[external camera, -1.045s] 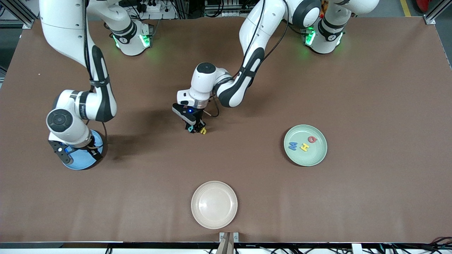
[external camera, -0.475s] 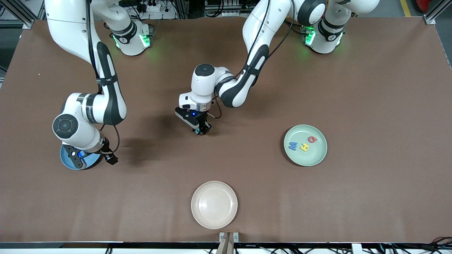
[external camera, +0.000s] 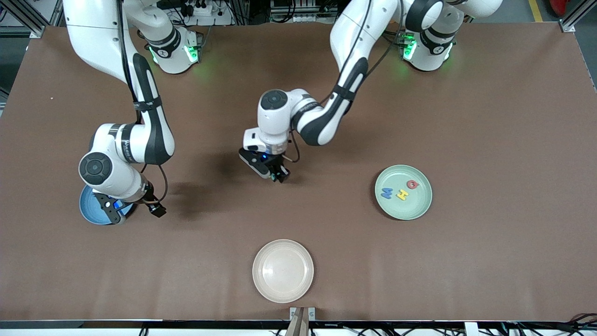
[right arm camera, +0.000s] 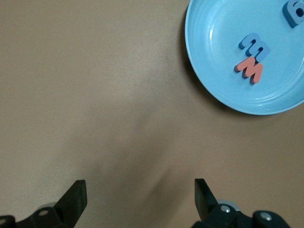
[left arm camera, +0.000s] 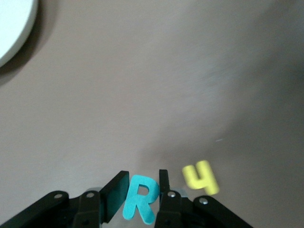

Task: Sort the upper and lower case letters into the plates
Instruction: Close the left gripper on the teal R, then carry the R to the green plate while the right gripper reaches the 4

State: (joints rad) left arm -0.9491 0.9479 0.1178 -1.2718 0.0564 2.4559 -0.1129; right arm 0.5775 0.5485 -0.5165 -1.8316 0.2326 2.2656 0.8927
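Lifting off the table (external camera: 466, 116), left gripper (external camera: 281, 178) clamps teal R (left arm camera: 140, 198); yellow letter (left arm camera: 201, 177) stays below. Right gripper (external camera: 156, 209), fingers wide, has shifted off blue plate (external camera: 88, 212). Green plate (external camera: 403, 192), 3 o'clock, unchanged.

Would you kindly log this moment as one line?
left gripper: shut on teal R, over table | right gripper: open, beside blue plate | green plate: three letters | yellow letter: on table
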